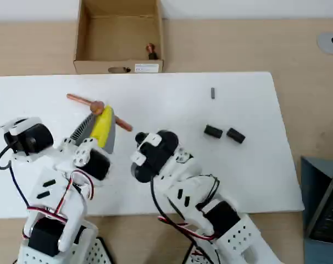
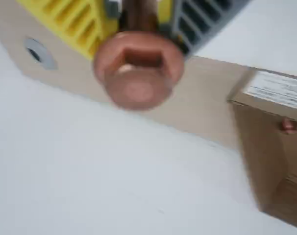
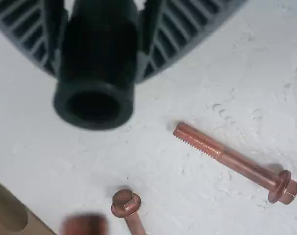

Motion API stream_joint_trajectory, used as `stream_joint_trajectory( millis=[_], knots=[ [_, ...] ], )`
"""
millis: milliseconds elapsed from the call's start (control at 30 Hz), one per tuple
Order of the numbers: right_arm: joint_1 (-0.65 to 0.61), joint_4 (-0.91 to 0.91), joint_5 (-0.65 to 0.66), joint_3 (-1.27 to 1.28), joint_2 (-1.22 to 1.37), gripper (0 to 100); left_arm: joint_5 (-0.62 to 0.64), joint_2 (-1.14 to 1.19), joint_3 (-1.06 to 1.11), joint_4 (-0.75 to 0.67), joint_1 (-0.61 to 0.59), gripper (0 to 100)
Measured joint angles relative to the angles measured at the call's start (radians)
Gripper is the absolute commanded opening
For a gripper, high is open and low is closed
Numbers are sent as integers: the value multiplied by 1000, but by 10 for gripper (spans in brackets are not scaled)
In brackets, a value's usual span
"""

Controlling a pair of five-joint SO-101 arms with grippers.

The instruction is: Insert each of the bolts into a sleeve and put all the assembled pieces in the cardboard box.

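While the left gripper clamps a copper bolt, the right gripper holds a black sleeve fast. Spare sleeves lie at its 3 o'clock, the cardboard box at its 12 o'clock.

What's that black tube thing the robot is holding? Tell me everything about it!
It is a sleeve: a short black tube, matte like plastic or rubber, with a round hole and a thicker rim at its open end. The hole looks empty. The right gripper is shut on its sides, holding it over the white mat. A copper bolt lies on the mat, not touching it.
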Motion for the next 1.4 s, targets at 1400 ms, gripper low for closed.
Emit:
stream_joint_trajectory(
  millis=[1400],
  knots=[
    [-14, 2, 46, -46, 2, 9, -114, -5, 60, 52, 144, 2]
  ],
)
